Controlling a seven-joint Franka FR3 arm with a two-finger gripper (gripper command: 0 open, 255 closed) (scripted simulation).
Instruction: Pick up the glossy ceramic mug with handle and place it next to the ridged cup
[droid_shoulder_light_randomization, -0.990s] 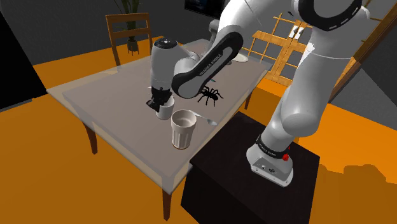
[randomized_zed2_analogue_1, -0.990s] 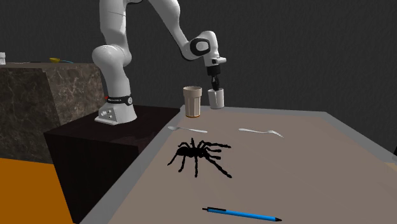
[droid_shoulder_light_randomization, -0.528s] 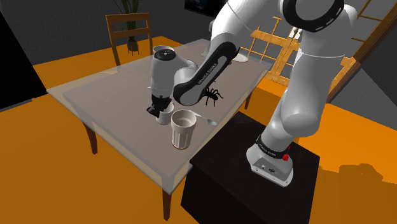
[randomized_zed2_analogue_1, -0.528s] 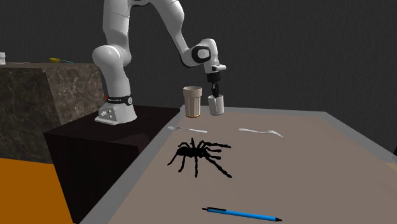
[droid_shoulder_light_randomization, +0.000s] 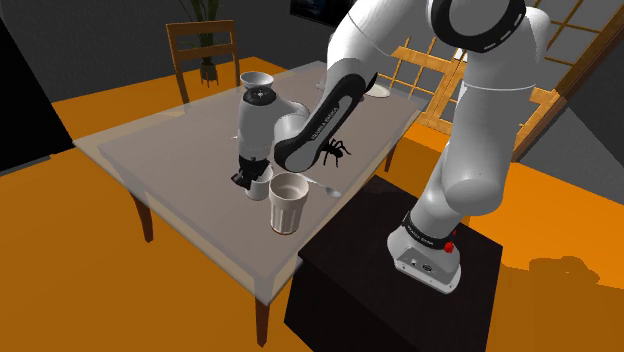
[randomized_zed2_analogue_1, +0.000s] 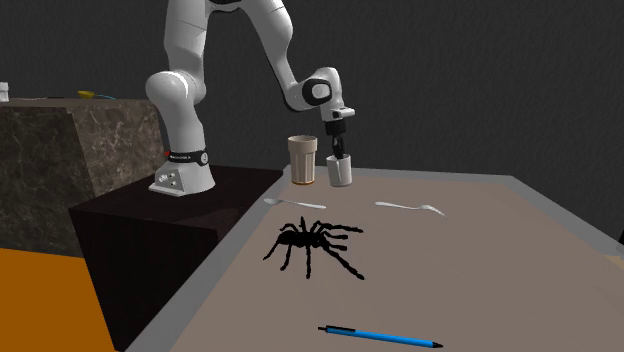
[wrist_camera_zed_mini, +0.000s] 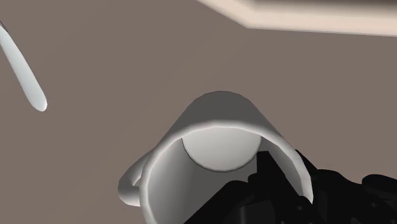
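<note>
The white mug (droid_shoulder_light_randomization: 261, 187) with a handle hangs from my black gripper (droid_shoulder_light_randomization: 248, 177), which is shut on its rim. It sits low over the grey-brown table (droid_shoulder_light_randomization: 170, 165), just beside the beige ridged cup (droid_shoulder_light_randomization: 287, 203); whether it touches the tabletop I cannot tell. From across the table, the mug (randomized_zed2_analogue_1: 340, 172) stands right of the ridged cup (randomized_zed2_analogue_1: 303, 160), with the gripper (randomized_zed2_analogue_1: 337, 151) above it. In the wrist view the mug (wrist_camera_zed_mini: 219, 137) is seen from above, its handle (wrist_camera_zed_mini: 129, 189) to one side, and the gripper (wrist_camera_zed_mini: 287, 176) clasps the rim.
A black toy spider (randomized_zed2_analogue_1: 312, 245) lies mid-table, a blue pen (randomized_zed2_analogue_1: 380, 336) nearer the second exterior camera, and a spoon and a fork between the spider and the cups. A spoon (wrist_camera_zed_mini: 24, 73) lies near the mug. A wooden chair (droid_shoulder_light_randomization: 205, 55) stands behind the table; my dark stand (droid_shoulder_light_randomization: 395, 270) adjoins it.
My gripper has carried the mug down and closer to the ridged cup. The cup, spider, pen, spoon and fork have stayed put.
</note>
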